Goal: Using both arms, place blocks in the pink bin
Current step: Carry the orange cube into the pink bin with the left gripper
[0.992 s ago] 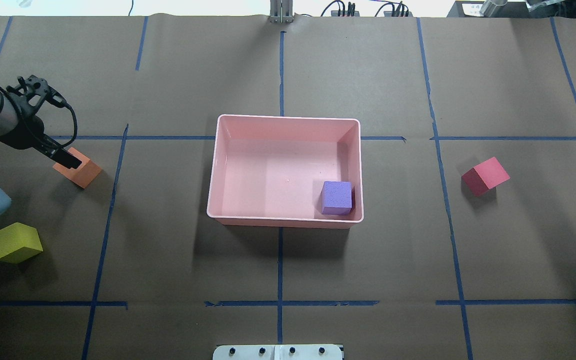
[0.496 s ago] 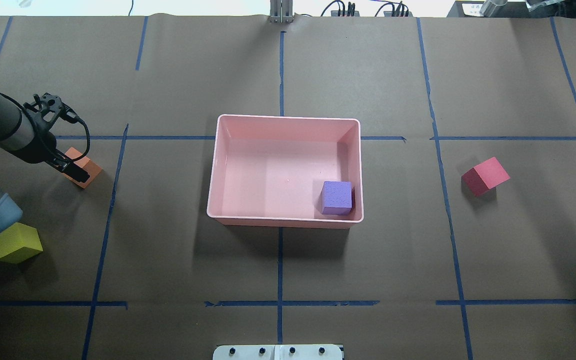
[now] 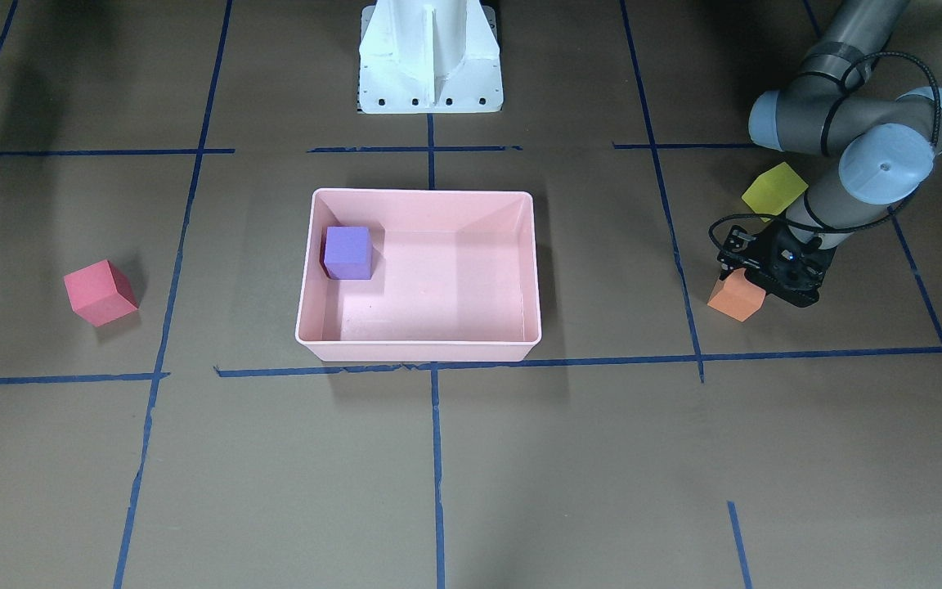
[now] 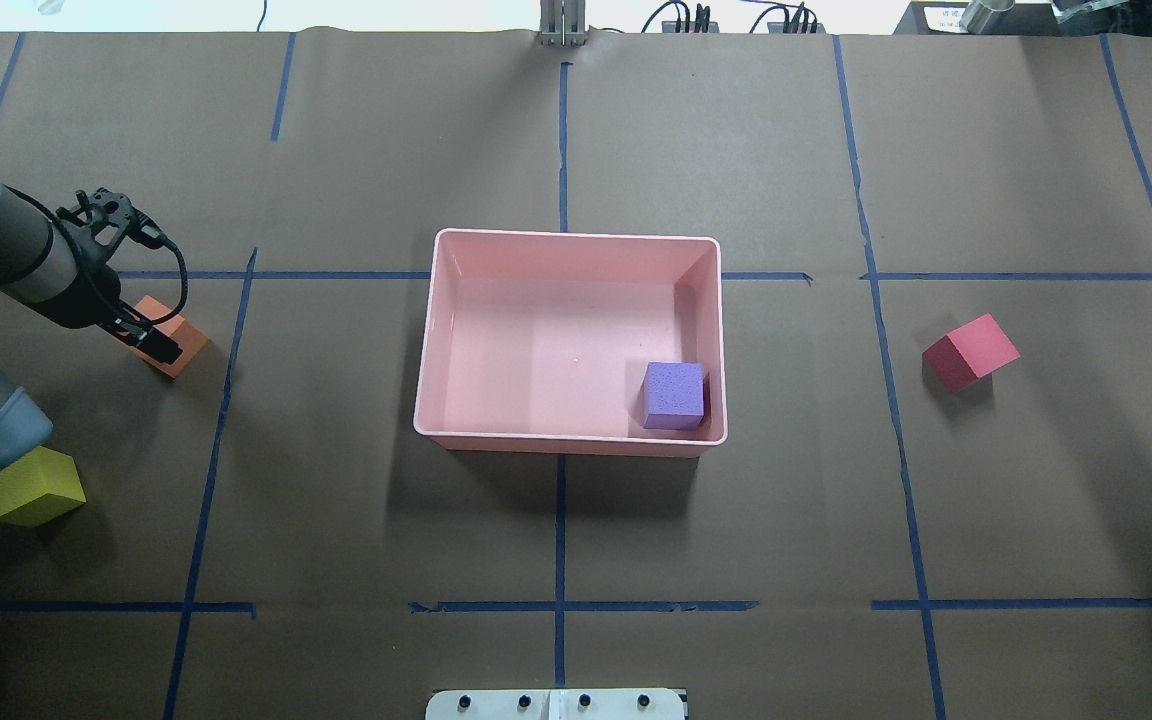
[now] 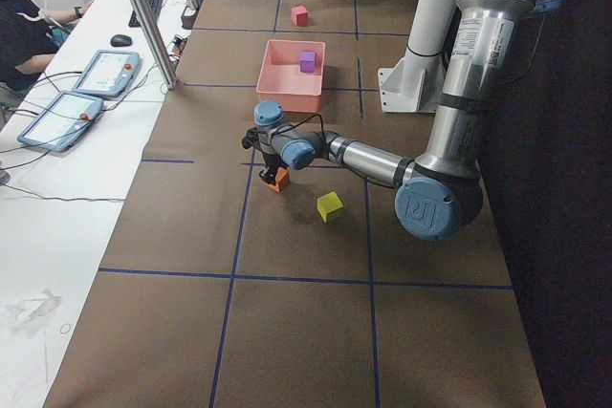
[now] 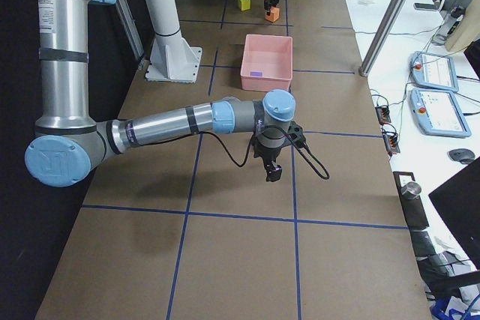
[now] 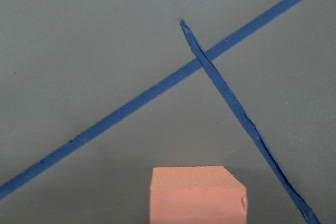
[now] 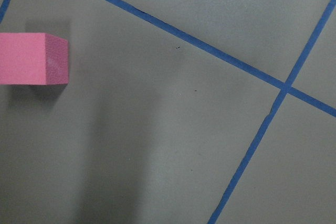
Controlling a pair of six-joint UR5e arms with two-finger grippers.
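Observation:
The pink bin [image 4: 576,238] sits mid-table with the purple block [image 4: 674,396] in its near right corner. My left gripper [image 4: 154,340] is low over the orange block [image 4: 181,342] on the left, with its jaws straddling the block and closing. The block fills the bottom of the left wrist view [image 7: 197,195]. The yellow-green block [image 4: 33,488] lies nearer, partly under my left elbow. The red-pink block [image 4: 971,352] lies on the right and shows in the right wrist view [image 8: 34,59]. My right gripper [image 6: 271,174] shows only in the exterior right view, so I cannot tell its state.
The white pedestal base [image 3: 428,57] stands at the robot's side of the table. Blue tape lines [image 4: 560,520] grid the brown table cover. An operator [image 5: 19,7] and tablets [image 5: 105,72] are on a side bench beyond a metal pole [image 5: 143,16].
My left gripper has come down and slightly right onto the orange block, covering more of it. The other blocks and the bin have not moved.

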